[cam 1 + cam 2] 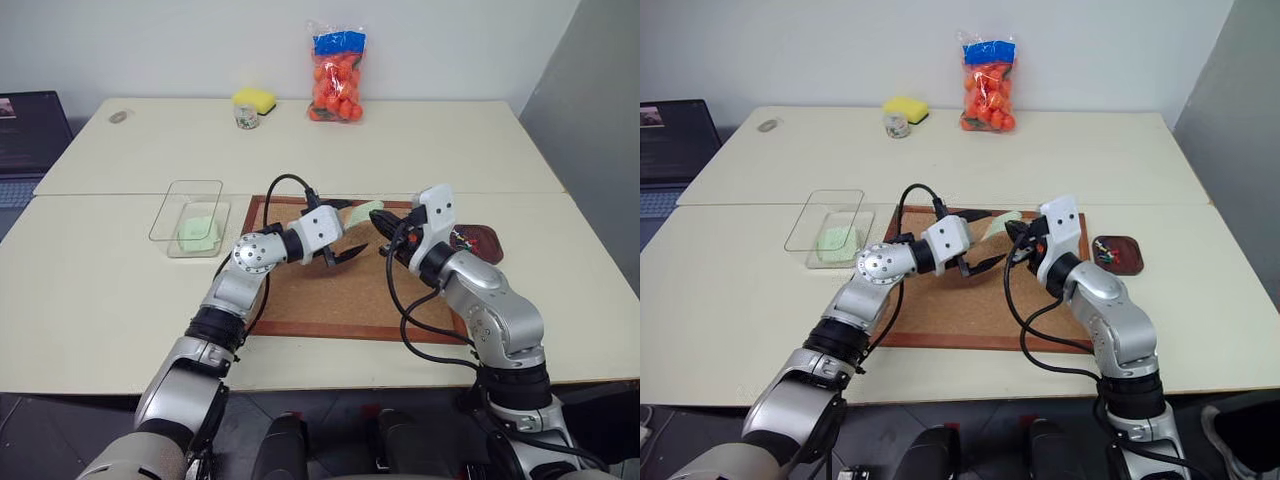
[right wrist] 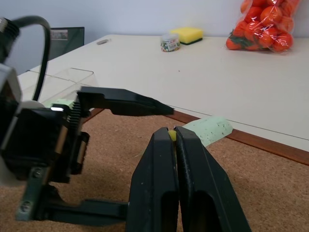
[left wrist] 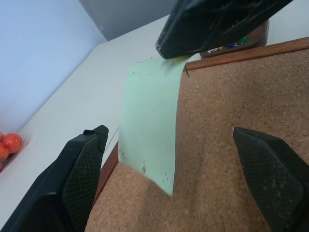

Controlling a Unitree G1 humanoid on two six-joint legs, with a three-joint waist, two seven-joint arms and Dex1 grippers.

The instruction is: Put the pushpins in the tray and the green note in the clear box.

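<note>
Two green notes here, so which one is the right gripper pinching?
The green note hanging above the corkboard, pinched by the shut right gripper; the other lies flat in the clear box.

two cream tables [image 1: 120, 300] stand pushed together, a seam running between them, against a plain pale wall [image 1: 180, 45]. a grey panel [image 1: 590, 120] rises at the right, and a dark laptop [image 1: 30, 130] sits at the far left.
</note>
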